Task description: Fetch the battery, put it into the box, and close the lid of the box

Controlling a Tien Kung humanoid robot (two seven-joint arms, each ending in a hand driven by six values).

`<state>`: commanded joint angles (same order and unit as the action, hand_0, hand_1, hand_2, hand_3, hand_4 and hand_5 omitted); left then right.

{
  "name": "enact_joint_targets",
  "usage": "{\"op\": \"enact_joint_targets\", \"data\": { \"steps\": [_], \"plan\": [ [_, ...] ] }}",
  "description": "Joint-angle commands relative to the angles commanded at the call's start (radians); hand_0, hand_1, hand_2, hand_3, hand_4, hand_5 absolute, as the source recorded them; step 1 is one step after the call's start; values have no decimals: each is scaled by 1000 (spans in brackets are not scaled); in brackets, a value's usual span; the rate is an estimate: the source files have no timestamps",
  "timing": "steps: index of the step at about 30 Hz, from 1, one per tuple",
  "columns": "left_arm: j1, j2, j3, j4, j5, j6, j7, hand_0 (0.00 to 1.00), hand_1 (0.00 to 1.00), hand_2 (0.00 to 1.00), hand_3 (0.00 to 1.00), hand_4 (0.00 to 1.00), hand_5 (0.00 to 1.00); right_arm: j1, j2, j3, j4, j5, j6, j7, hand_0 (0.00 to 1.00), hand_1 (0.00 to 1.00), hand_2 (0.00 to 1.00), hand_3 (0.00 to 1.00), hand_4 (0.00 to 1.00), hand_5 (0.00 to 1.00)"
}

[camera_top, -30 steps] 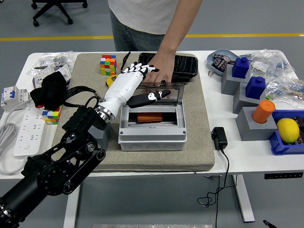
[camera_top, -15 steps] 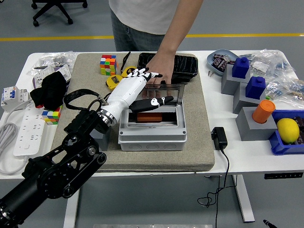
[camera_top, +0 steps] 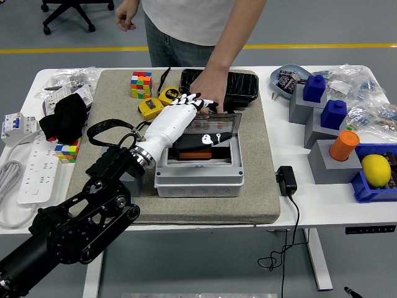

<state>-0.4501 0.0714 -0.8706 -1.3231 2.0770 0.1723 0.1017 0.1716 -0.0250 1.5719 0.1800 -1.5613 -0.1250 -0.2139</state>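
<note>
White surface (camera_top: 298,205) under a grey mat (camera_top: 254,180), grey box (camera_top: 197,167) at centre, clear lid (camera_top: 217,124) half-raised, left hand (camera_top: 192,118) open on lid, person's hand (camera_top: 208,87) steadying behind, orange battery (camera_top: 205,153) inside, long axis left-right.

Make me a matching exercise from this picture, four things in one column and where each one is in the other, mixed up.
Things:
1. lemon
2. Rubik's cube
3. power strip
4. black adapter

Places:
A. table's left edge
B. far left corner of the mat
C. blue bin at the right
D. just right of the mat

Pairs: 1-C, 2-B, 3-A, 4-D
</note>
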Motion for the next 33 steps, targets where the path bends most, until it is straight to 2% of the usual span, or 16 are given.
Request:
{"op": "enact_joint_targets", "data": {
  "steps": [12, 13, 18, 19, 22, 25, 26, 30, 33],
  "plan": [
    [-35, -5, -52, 42, 33, 8, -8, 998, 998, 837, 797, 998, 998, 2, 0, 4, 0, -6, 0, 0, 542, 557, 585, 523, 907, 742],
    [-38, -4, -54, 44, 38, 9, -8, 998, 911, 796, 765, 998, 998, 2, 0, 5, 0, -6, 0, 0, 542, 557, 585, 523, 907, 742],
    [-79, 31, -30, 47, 73, -17, 13, 998, 911, 796, 765, 998, 998, 5, -4, 12, 0, -10, -1, 0, 542, 557, 583, 523, 908, 741],
    [-93, 44, -20, 49, 84, -40, 27, 981, 677, 702, 700, 998, 998, 5, -5, 16, 0, -12, -1, 0, 542, 557, 583, 523, 908, 741],
    [-114, 65, -8, 48, 98, -88, 51, 981, 677, 702, 700, 998, 998, 4, -6, 24, 0, -17, -2, 0, 542, 557, 583, 523, 908, 741],
    [-125, 89, 0, 19, 116, -182, 104, 981, 677, 702, 700, 998, 998, 0, -6, 34, 0, -23, -2, 2, 542, 557, 583, 523, 908, 741],
    [-126, 102, 6, -5, 128, -216, 129, 744, 610, 659, 656, 998, 998, -2, -5, 38, 0, -25, -3, 3, 542, 557, 585, 523, 908, 741],
    [-128, 133, 11, -85, 145, -314, 197, 744, 610, 659, 656, 998, 998, -6, -7, 47, 0, -30, -3, 4, 542, 557, 585, 523, 908, 741],
    [-129, 144, 6, -129, 143, -350, 230, 694, 559, 617, 621, 998, 998, -7, -10, 52, 0, -33, -4, 3, 543, 557, 586, 523, 908, 741]
  ]
}}
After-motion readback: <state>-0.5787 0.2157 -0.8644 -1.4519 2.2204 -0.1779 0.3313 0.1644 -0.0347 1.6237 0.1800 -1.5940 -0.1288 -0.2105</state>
